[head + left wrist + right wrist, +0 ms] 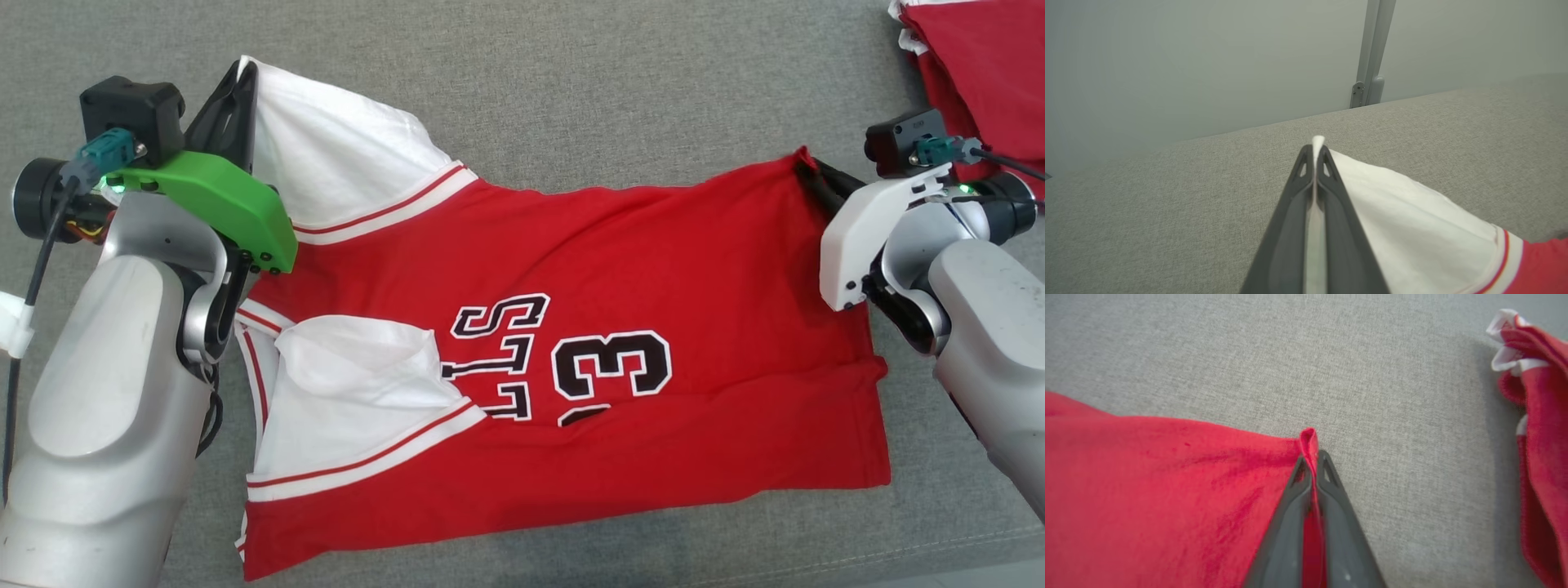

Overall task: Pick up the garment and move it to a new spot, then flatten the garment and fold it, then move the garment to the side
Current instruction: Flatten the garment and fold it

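Left wrist view: garment on grey woven surface (pale wall behind).

my head camera looks steeply down from above, taking in the whole jersey on the surface. the left wrist camera sits low and close, facing along the left gripper toward a wall. the right wrist camera looks down along the right gripper, close. all three share jersey and surface.

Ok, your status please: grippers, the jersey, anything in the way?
Left gripper shut on white sleeve of jersey. Right gripper shut on its red corner. Jersey lies wrinkled on grey cushion. Second red garment far right, apart.
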{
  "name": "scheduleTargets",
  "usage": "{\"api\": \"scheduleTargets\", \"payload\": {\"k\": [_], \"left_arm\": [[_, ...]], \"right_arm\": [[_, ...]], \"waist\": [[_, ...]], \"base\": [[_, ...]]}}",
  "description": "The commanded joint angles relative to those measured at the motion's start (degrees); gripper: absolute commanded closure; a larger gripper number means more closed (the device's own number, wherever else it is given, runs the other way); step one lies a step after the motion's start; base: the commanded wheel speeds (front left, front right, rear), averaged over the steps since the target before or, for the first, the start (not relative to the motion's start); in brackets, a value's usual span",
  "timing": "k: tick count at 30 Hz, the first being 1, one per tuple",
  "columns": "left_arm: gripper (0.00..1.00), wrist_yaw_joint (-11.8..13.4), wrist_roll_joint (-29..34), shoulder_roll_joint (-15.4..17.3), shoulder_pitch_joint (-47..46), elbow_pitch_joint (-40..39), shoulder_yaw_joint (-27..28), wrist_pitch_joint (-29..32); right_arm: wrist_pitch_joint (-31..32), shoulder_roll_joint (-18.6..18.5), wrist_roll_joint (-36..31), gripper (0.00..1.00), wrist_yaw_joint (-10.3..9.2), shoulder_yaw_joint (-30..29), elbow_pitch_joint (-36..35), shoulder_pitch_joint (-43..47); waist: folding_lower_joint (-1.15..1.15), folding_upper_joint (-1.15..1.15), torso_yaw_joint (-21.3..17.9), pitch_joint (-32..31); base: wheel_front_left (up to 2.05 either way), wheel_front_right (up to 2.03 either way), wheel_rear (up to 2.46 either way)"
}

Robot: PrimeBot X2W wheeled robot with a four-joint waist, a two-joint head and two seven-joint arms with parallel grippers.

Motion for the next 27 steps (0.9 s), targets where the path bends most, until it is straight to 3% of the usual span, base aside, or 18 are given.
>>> {"api": "scheduleTargets", "payload": {"k": [1,7,15,27], "left_arm": [[1.0,0.5,-0.1,0.5,1.0,-0.5,0.4,-0.6],[1.0,1.6,-1.2,0.8,3.9,-4.1,1.9,-3.6],[1.0,4.2,-2.8,1.3,15.7,-14.1,3.6,-7.6],[1.0,9.8,-5.4,0.1,39.2,-28.6,4.9,-10.6]], "right_arm": [[-1.4,-0.6,0.5,1.0,-0.11,0.1,0.8,-0.7],[-9.6,-1.4,1.4,1.0,-0.11,0.3,1.7,-1.4],[-18.6,-3.0,4.6,1.0,-0.11,1.4,-2.1,6.0],[-21.6,-4.1,0.0,1.0,-0.11,-7.5,-14.2,23.0]], "waist": [[0.0,0.0,0.0,-0.1],[0.0,0.0,0.1,-1.4],[0.0,0.0,0.6,-4.7],[0.0,0.0,0.2,-8.8]], "base": [[0.0,0.0,0.0],[0.0,0.0,0.0],[0.0,0.0,0.0],[0.0,0.0,0.0]]}}
